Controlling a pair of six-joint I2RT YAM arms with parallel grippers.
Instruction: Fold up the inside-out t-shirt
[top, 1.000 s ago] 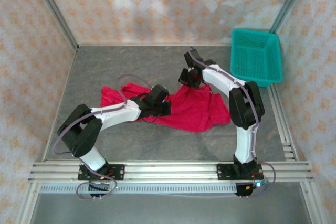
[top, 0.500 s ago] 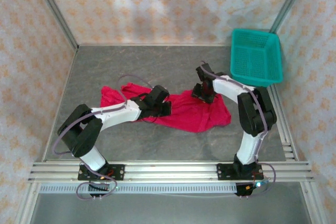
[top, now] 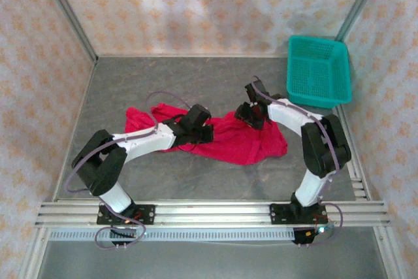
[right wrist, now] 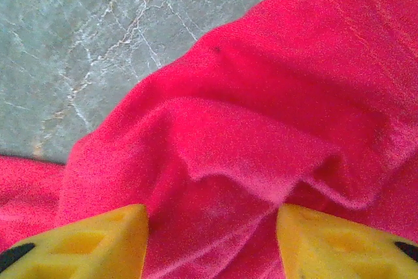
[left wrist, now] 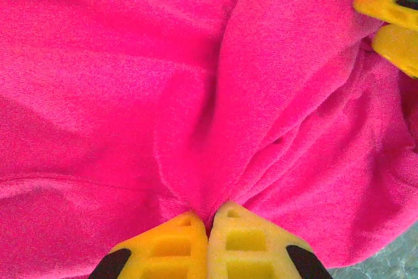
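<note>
Top view: red t-shirt [top: 241,140] lies crumpled & spread over the ctr of the grey counter [top: 196,83], running from left-ctr to right-ctr. The left hand [top: 206,134] sits low on the shirt's middle. The right hand [top: 251,114] is down at the shirt's far edge, right of ctr. Can't tell either grip from up here. A teal basket [top: 319,70] stands in the far right corner, well apart from the cloth. Left wrist view: left hand [left wrist: 209,217] has its yellow pads [left wrist: 171,246] pressed together w/ a ridge of t-shirt [left wrist: 117,83] pinched btwn them; creases fan out from the pinch. The other hand's yellow pads show at the top right corner, over the cloth. Right wrist view: right hand [right wrist: 212,227] is about half open, pads [right wrist: 98,243] apart, w/ a raised fold of t-shirt [right wrist: 281,83] lying btwn them, not gripped. Bare counter [right wrist: 78,37] shows at upper left.
</note>
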